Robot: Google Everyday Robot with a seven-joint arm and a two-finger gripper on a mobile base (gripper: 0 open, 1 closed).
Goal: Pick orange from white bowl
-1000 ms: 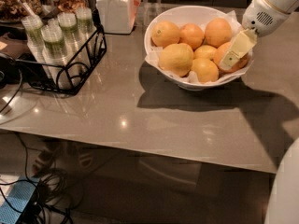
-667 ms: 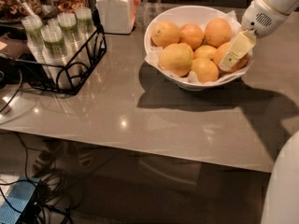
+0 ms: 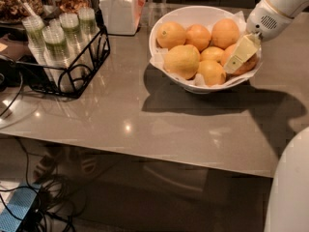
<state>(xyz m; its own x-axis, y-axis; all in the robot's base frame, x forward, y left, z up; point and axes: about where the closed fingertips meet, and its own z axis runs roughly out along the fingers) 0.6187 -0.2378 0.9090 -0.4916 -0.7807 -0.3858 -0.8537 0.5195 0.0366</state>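
Grey tabletop lies well below my jaws. The orange sits right under my gripper, against the white bowl rim. My gripper has shifted slightly this past second, so I judge the pick under way. I cannot tell whether my jaws are spread or pinching.

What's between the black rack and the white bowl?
Only bare table in the camera view. The gripper is at the bowl's right rim, over the orange.
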